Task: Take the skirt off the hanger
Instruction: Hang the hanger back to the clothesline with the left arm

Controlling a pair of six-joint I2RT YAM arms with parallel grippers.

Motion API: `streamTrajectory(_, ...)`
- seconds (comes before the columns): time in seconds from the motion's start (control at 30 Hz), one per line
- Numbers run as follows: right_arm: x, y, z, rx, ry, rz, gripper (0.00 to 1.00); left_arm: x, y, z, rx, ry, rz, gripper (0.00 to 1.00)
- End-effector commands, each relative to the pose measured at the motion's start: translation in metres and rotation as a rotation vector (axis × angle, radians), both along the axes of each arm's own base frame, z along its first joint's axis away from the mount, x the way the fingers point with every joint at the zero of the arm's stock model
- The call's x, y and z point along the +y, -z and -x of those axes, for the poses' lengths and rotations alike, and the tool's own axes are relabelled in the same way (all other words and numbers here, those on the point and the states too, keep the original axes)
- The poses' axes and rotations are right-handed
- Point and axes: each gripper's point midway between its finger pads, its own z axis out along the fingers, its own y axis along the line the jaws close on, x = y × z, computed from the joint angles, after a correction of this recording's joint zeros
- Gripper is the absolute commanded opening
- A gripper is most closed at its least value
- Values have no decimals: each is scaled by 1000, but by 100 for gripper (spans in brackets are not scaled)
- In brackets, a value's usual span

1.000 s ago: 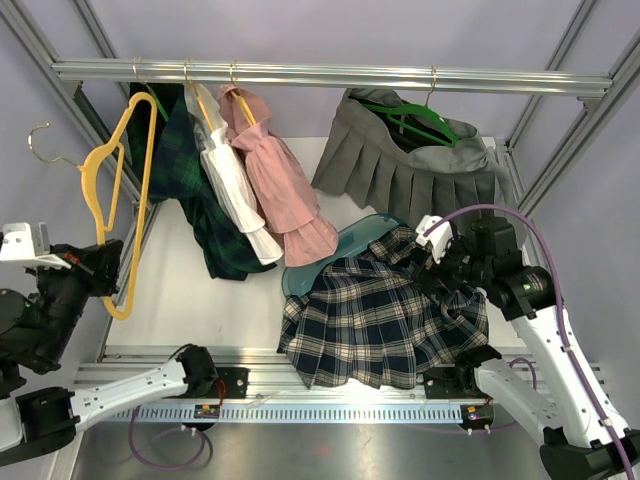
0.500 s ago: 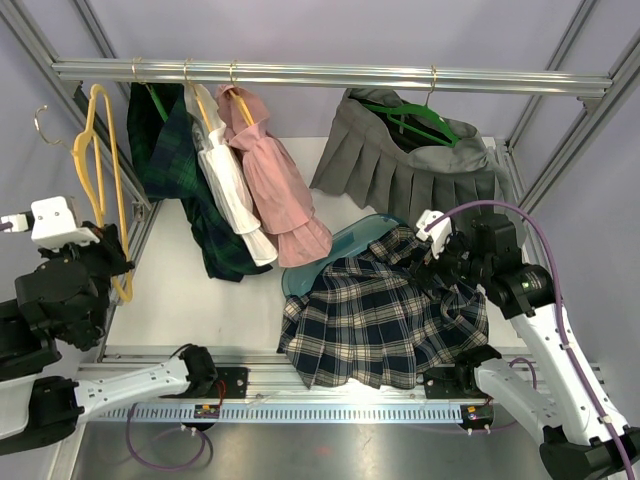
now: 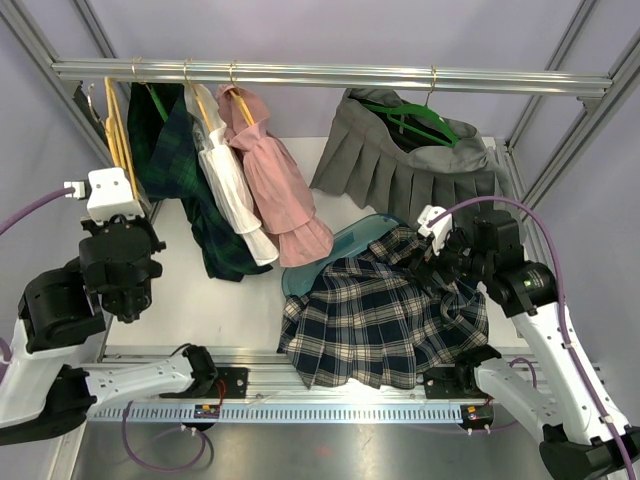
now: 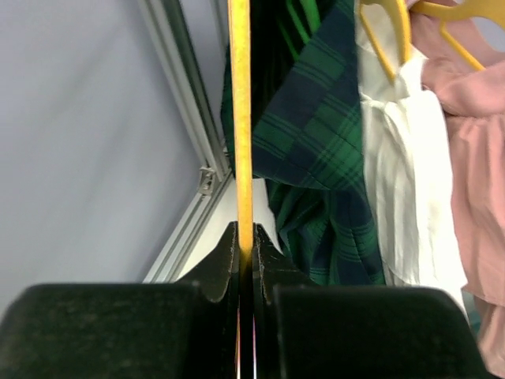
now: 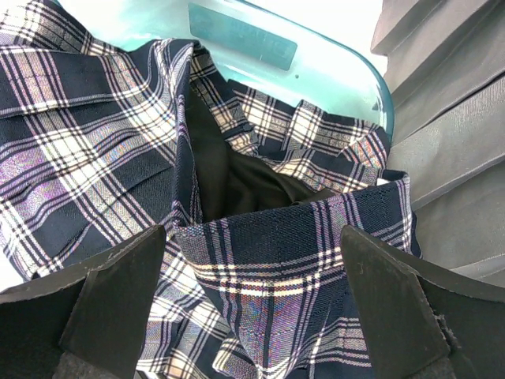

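The main step looked done: the plaid skirt [image 3: 385, 315] lay off its hanger, heaped well below the rail [image 3: 330, 75], partly over a teal tray [image 3: 350, 245] on the white tabletop [image 3: 250, 300]. The right tool [image 5: 251, 237] hovered just above the skirt, jaws wide, holding nothing. The left tool [image 4: 245, 253] was pinched tight on the bare yellow hanger [image 4: 240, 118], upright at the rail's left end; whether its hook sat on the rail I could not tell. Hanging or releasing it seemed all that remained.

Under the rail's left part hung a dark green plaid garment [image 3: 185, 180], a white garment [image 3: 235, 185] and a pink garment [image 3: 285, 190]; toward its right, a grey pleated skirt [image 3: 410, 165] on a green hanger [image 3: 425, 120]. Pale walls [image 3: 330, 25] and metal frame posts [image 3: 570, 147] enclosed everything.
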Motion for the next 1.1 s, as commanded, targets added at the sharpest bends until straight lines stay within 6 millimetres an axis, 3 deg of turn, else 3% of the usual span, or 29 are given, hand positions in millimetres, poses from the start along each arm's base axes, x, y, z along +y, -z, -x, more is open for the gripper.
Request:
streamTrajectory(0.0, 6, -28, -4, -76, -12, -54, 99, 3, -19, -5, -37, -60, 32, 0)
streamTrajectory(0.1, 6, -29, -3, -83, -14, -56, 99, 2, -14, -17, 12, -84, 2, 0)
streamTrajectory(0.2, 5, -30, -2, -90, -13, -55, 99, 22, -8, -29, 61, -182, 3, 0)
streamTrajectory(0.3, 4, -31, 0, -97, -12, -57, 99, 29, 8, -49, 122, -188, 44, 0)
streamTrajectory(0.67, 0, -32, 2, -114, -4, -41, 99, 13, 9, -106, 65, 9, 279, 0)
streamTrajectory(0.77, -1, -29, 3, -108, -4, -37, 99, 12, 3, -108, 41, 43, 335, 0)
streamTrajectory(0.9, -1, -27, 4, -107, -2, -36, 99, -8, -11, -95, 4, 131, 411, 0)
streamTrajectory(1.07, 2, -23, 2, -97, -3, -50, 99, -18, -2, -78, -3, 157, 488, 0)
